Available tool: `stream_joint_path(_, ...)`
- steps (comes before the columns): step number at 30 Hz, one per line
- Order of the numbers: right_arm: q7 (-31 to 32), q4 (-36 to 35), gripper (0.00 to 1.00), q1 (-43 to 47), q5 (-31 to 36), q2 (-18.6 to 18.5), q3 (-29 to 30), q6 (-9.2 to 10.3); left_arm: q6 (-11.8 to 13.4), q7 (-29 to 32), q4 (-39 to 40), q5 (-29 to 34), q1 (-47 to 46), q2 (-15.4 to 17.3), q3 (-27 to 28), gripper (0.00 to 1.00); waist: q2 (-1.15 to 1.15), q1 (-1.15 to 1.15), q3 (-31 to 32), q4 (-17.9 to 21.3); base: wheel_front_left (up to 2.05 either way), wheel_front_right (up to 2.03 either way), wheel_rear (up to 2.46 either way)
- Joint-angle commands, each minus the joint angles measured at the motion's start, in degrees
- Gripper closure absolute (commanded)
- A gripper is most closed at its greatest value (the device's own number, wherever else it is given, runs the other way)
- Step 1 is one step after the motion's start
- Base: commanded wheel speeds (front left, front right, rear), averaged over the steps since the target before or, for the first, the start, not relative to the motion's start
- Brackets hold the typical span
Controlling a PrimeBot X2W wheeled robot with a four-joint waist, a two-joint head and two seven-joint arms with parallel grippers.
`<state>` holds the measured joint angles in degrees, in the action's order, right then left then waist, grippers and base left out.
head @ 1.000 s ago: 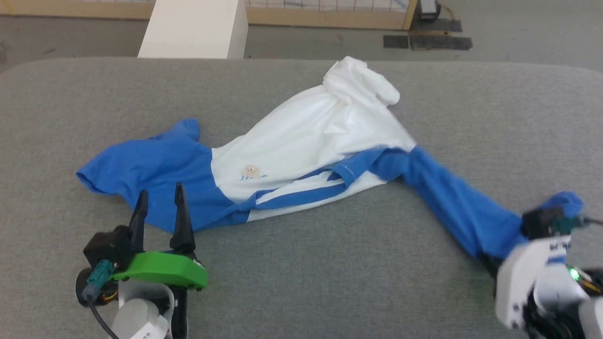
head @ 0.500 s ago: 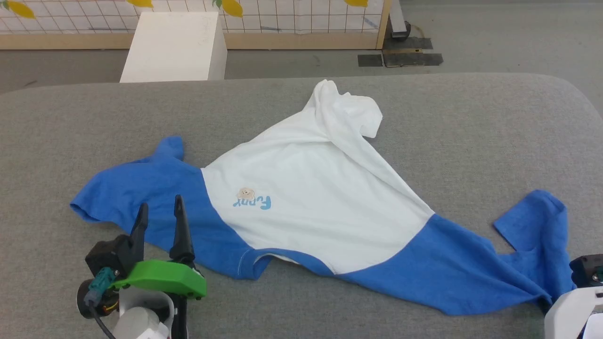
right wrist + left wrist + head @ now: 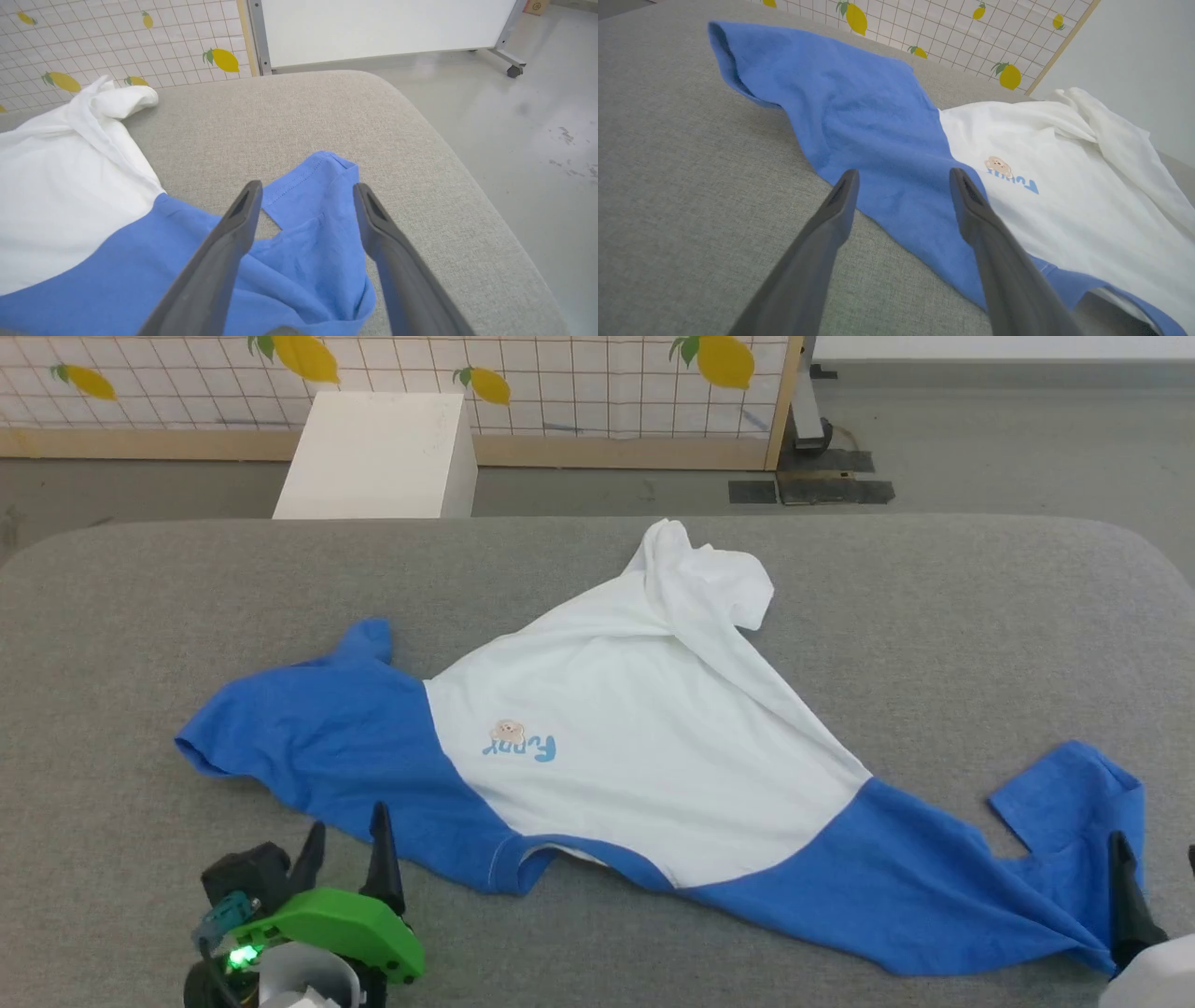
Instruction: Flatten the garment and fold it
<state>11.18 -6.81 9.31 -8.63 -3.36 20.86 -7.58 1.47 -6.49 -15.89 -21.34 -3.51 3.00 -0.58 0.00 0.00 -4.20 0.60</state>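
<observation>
The garment (image 3: pixel 653 747) lies spread on the grey table (image 3: pixel 971 616), chest print facing up, its white hem bunched at the far side. One blue sleeve (image 3: pixel 317 737) reaches left. The other blue sleeve (image 3: pixel 896 887) runs to the lower right, its end folded back on itself (image 3: pixel 1074 798). My left gripper (image 3: pixel 347 817) stands open at the near edge of the left sleeve (image 3: pixel 859 102), with nothing between its fingers (image 3: pixel 902 171). My right gripper (image 3: pixel 1153 845) is open over the crumpled right sleeve end (image 3: pixel 308 261), fingers (image 3: pixel 307 185) either side of the cloth without pinching it.
A white box (image 3: pixel 383 453) stands on the floor beyond the table's far edge, in front of a lemon-patterned grid screen (image 3: pixel 560 383). The table's rounded right corner (image 3: pixel 420 121) drops to grey floor (image 3: pixel 514 140) well beyond my right gripper.
My right gripper has opened and let go of the right sleeve, which now lies on the table. The white body has spread out with the print showing. The head camera has tilted up.
</observation>
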Motion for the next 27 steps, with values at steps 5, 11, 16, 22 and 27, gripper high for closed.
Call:
stream_joint_path(5,-4.7,0.6,0.00,1.2,-2.4,0.4,-5.0,0.09,3.8,5.5,-2.0,-3.8,0.2,-0.1,-0.8,0.00,0.00,0.00,0.3,1.9,0.00,0.00,0.00)
stream_joint_path(11,-5.7,2.0,0.00,1.1,-4.0,0.5,-11.6,0.09,8.2,10.9,-5.3,-5.0,-2.3,0.0,-0.1,0.00,0.00,0.00,-0.8,4.0,0.00,0.00,0.00)
stream_joint_path(16,-5.6,2.5,0.00,0.1,-4.8,0.5,-15.0,0.09,9.4,13.6,-8.0,-6.1,-5.5,0.7,0.9,0.00,0.00,0.00,-2.5,5.9,0.00,0.00,0.00)
stream_joint_path(22,-5.1,3.0,0.00,-0.8,-5.3,0.5,-17.5,0.09,10.8,16.8,-12.0,-6.0,-7.7,2.6,1.2,0.00,0.00,0.00,-3.6,7.7,0.00,0.00,0.00)
stream_joint_path(27,-3.0,2.2,0.00,-0.3,-6.4,0.5,-20.5,0.09,10.0,11.3,-11.4,-5.9,-7.6,4.1,2.7,1.00,0.00,0.00,-3.8,8.2,0.00,0.00,0.00)
